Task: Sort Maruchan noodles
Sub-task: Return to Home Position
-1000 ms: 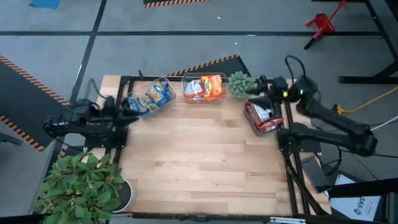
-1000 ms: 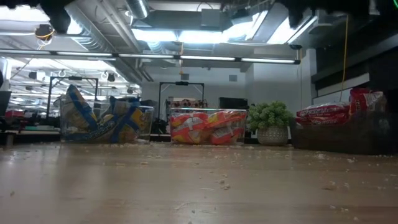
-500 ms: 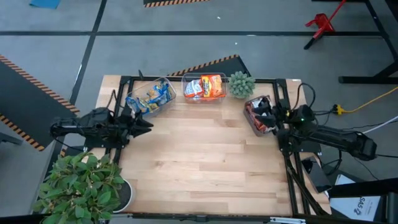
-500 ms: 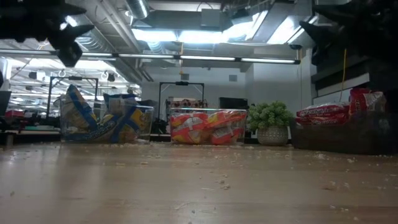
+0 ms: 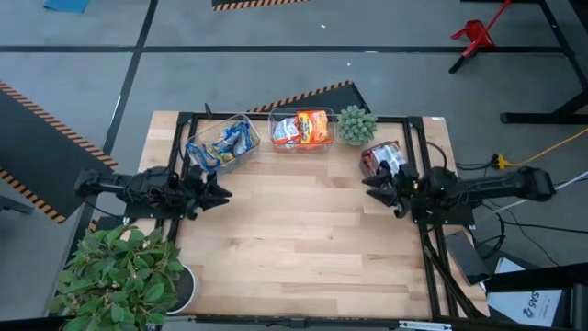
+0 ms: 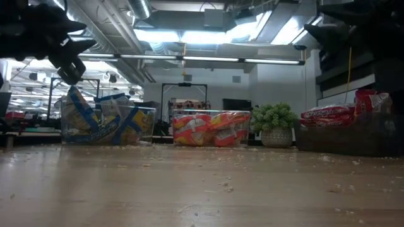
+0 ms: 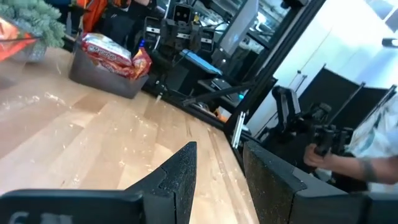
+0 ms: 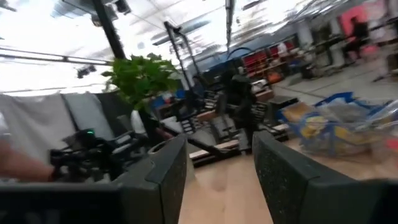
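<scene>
High view: unreadable Maruchan noodles (image 5: 303,129) in bins (image 5: 276,118); both end effectors spread, empty.

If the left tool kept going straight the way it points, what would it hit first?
Likely nothing on the table: the left tool, open and empty, points across bare wood toward the right tool, its first obstacle, though heights are unclear.

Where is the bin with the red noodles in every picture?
High view: red bin at the table's right edge, by the right gripper.
Low view: far right.
Left wrist view: upper left.
Right wrist view: not in it.
Shared landmark: the small green plant beside it.
</scene>
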You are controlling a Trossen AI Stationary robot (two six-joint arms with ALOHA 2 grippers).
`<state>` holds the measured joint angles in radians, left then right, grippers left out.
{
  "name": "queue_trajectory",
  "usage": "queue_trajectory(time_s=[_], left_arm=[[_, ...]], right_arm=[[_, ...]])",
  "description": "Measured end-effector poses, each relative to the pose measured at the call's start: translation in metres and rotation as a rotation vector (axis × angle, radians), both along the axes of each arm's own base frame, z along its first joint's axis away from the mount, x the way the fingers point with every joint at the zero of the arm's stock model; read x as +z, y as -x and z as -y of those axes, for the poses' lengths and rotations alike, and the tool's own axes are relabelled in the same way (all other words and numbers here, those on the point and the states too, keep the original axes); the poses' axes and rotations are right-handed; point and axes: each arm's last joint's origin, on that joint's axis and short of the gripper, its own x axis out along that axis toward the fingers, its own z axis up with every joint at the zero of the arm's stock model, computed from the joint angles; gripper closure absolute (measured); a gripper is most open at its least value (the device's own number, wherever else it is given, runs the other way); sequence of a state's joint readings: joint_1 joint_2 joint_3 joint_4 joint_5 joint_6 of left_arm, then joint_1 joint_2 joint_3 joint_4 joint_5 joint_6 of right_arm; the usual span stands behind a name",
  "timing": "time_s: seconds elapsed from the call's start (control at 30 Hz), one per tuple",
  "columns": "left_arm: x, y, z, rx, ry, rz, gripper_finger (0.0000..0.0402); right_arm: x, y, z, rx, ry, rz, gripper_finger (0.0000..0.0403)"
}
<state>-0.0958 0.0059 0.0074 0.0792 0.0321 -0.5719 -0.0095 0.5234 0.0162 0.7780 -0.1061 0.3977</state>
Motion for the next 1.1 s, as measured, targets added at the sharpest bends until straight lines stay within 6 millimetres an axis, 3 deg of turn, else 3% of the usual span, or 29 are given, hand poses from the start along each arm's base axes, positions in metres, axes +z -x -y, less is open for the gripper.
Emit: queue_trajectory(time_s=[0.43, 0.7, 0.9, 1.1], left_arm=[[-0.003, 0.0, 0.004, 0.072, -0.154, -0.018, 0.0274], [-0.002, 0.0, 0.003, 0.106, -0.239, -0.001, 0.0274], [0.005, 0.001, 0.003, 0.112, -0.191, 0.047, 0.0274], [0.014, 0.004, 0.007, -0.045, -0.249, 0.122, 0.0274]], right_arm=[[-0.007, -0.001, -0.017, -0.065, 0.047, -0.042, 0.0233], [0.005, 0.003, -0.017, -0.04, 0.047, 0.088, 0.0233], [0.026, 0.014, -0.016, -0.021, 0.083, 0.233, 0.0233], [0.039, 0.026, -0.013, -0.089, 0.134, 0.249, 0.0233]])
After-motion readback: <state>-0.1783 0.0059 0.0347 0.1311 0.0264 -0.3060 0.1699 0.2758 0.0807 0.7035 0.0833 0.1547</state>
